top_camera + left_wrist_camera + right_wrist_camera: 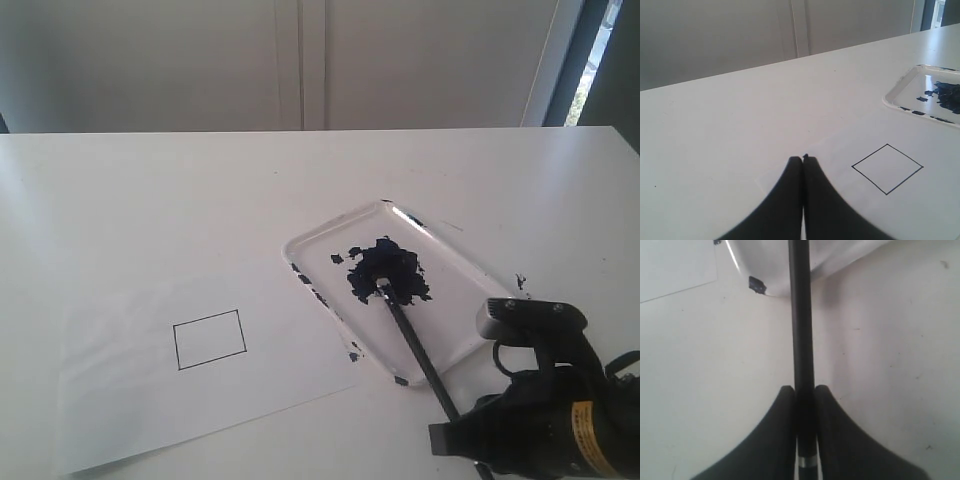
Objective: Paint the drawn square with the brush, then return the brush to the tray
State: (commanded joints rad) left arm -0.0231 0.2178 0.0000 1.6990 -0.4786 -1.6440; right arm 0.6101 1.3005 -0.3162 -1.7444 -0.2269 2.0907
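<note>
While its stained tip rests in the dark blue paint blob [388, 268] at the middle of the tray [455, 290], the brush [412, 340] slants back over the tray's near rim and out above the table [150, 200]. Its black handle runs straight down into the right gripper [804, 390], whose two dark fingers are clamped against it from both sides, a silver band showing on the handle just behind them. The tray is white plastic with rounded corners, and blue specks [318, 295] dot its rim on the side facing the paper sheet [150, 400]. That white sheet lies flat just beside the tray, one edge close to the tray's rim. On it sits the drawn square [209, 339], a thin black outline with a white inside, well apart from the brush tip. The left gripper [803, 160] is held high, well away from the square, its fingers pressed together with nothing between them.
</note>
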